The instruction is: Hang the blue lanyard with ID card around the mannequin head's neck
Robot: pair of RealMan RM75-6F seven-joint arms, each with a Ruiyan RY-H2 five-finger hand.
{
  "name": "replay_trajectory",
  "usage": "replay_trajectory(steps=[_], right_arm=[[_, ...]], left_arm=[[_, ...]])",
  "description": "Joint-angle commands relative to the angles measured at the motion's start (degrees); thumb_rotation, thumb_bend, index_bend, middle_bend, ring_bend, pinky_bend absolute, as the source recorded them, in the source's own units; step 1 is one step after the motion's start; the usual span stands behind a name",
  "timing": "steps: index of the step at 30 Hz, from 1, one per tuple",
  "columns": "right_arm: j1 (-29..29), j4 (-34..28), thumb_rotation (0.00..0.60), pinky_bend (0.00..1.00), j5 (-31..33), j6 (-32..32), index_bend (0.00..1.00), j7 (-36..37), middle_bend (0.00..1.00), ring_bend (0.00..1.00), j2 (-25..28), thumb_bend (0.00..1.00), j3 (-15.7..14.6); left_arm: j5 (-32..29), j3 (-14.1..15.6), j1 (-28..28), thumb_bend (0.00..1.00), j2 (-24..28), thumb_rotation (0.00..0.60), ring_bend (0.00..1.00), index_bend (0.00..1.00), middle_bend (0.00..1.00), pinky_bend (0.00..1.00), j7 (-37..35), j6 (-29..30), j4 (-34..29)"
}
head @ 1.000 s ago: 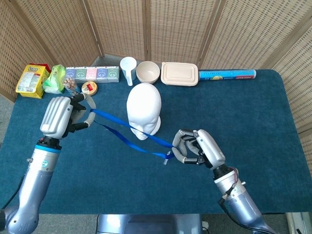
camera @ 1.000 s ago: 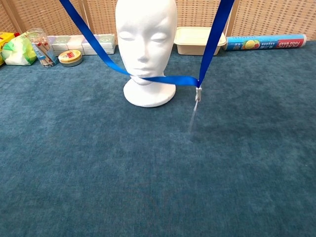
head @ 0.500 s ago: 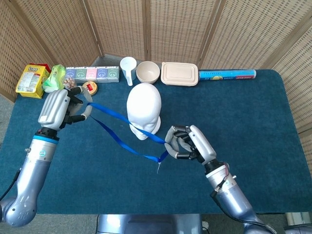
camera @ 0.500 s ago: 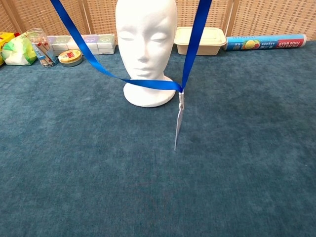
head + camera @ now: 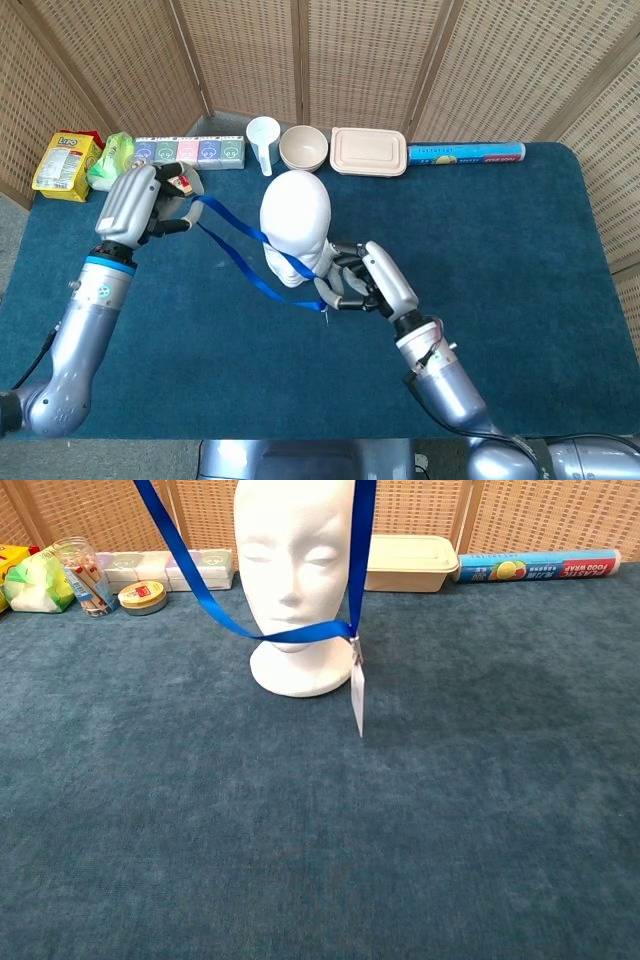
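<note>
Near the upper right of the chest view, the long blue cylindrical roll of food wrap (image 5: 535, 565) reads "FOOD WRAP" in white capitals beside a yellow lemon picture. At the upper left of the head view, the yellow snack packet (image 5: 59, 165) carries a word in a green oval, seemingly "Lipo". Other labels are too small to read.

A table (image 5: 520, 260) covered in dark blue cloth is seen. The white mannequin head (image 5: 296, 225) is stood on it near the middle. Along the far edge are ranged a yellow packet (image 5: 63, 165), a green bag (image 5: 113, 160), a row of small boxes (image 5: 190, 151), a round tin (image 5: 142, 596), a white cup (image 5: 263, 141), a bowl (image 5: 303, 147), a lidded beige container (image 5: 368, 151) and a blue roll of food wrap (image 5: 466, 153).
</note>
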Motion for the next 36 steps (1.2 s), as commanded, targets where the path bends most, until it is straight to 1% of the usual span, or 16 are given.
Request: replay_trajectory(steps=[1,3,7,14,16,24,33,36], right_arm=[[1.4,1.3,0.570,1.00,1.5,0.3,0.66,-0.5,0.78,0.99,-1.2,0.50,0.9],[2.4,2.2,0.570,1.00,2.5,0.5,0.66,-1.0,0.78,0.99,-2.0,0.50,1.3],[5.3,5.9,0.572,1.00,5.9,-0.4,0.66,-1.3,0.78,0.99,-3.7,0.50,3.2],[8.2,9.9,0.571,1.00,9.4,-1.8,0.66,-1.4,0.78,0.99,-4.6,0.50,5.4],[9.1,12.1,0.572,1.00,10.7,-2.6,0.66,-1.2,0.78,0.99,-4.7,0.50,6.2],[10.1,15.2,0.573,1.00,13.4,-4.9,0.66,0.3,0.77,0.99,-4.1,0.51,7.7],[11.4,18.9,0.570,1.00,16.7,-8.2,0.66,1.6,0.77,0.99,-2.8,0.51,9.0],[12.2,20.5,0.571,1.00,17.8,-9.3,0.66,1.9,0.77,0.99,-2.6,0.51,9.3]], left_arm=[[-1.4,-0.3,-1.2,0.46,-0.6,0.600,1.00,0.60,1.00,1.00,0.2,-0.5,1.4],[-2.6,-0.5,-2.1,0.46,-0.9,0.600,1.00,0.60,1.00,1.00,0.3,-0.8,2.5],[-6.8,-0.9,-5.1,0.46,-2.4,0.600,1.00,0.60,1.00,1.00,1.5,-2.2,6.9],[-10.5,-1.5,-8.7,0.46,-4.8,0.600,1.00,0.60,1.00,1.00,2.0,-3.2,11.9],[-12.0,-2.3,-10.0,0.46,-6.0,0.600,1.00,0.60,1.00,1.00,1.4,-3.8,13.9],[-13.9,-2.9,-12.8,0.46,-8.3,0.600,1.00,0.60,1.00,1.00,1.2,-4.2,17.4],[-17.4,-4.1,-16.0,0.46,-11.1,0.600,1.00,0.60,1.00,1.00,1.2,-4.8,22.2],[-19.3,-4.7,-17.5,0.46,-12.4,0.600,1.00,0.60,1.00,1.00,1.5,-4.8,24.7]])
